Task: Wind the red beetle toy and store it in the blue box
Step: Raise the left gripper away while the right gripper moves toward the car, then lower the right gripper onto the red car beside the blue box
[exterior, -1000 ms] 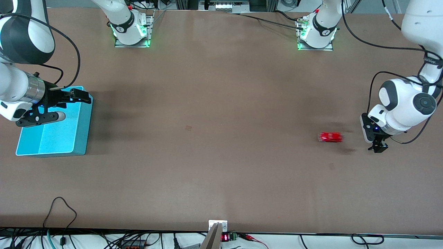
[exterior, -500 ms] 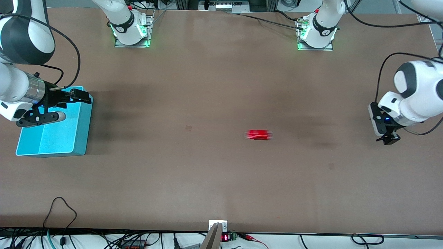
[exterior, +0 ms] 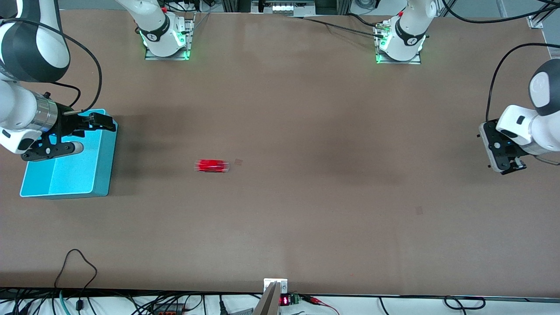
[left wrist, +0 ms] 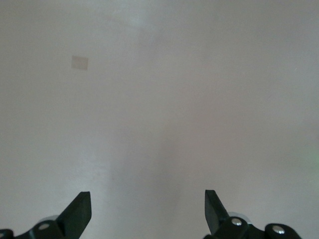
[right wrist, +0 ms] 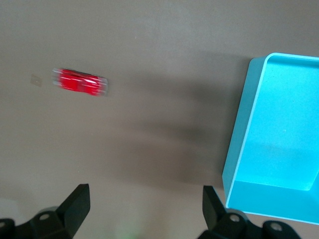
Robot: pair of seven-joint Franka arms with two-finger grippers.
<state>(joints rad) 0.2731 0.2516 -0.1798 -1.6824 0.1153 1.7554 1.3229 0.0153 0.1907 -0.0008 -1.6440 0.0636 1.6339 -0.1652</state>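
Note:
The red beetle toy [exterior: 211,166] is on the bare table, blurred with motion, between the table's middle and the blue box [exterior: 65,175]. It also shows in the right wrist view [right wrist: 79,82], as does the box [right wrist: 279,144]. The box stands open and empty at the right arm's end. My right gripper [exterior: 97,137] hangs open and empty over the box's rim on the toy's side; its own view shows the jaws wide apart [right wrist: 145,199]. My left gripper [exterior: 509,168] is open and empty above the table at the left arm's end, over bare tabletop [left wrist: 148,204].
A small square mark [exterior: 238,162] lies on the table just beside the toy and shows in the right wrist view. Both arm bases [exterior: 166,41] [exterior: 399,43] stand along the table's edge farthest from the front camera. Cables and a small device [exterior: 275,286] line the nearest edge.
The toy has rolled fast across the table from the left arm's end toward the blue box. My left gripper has drawn back and up toward its end. The right arm has not moved.

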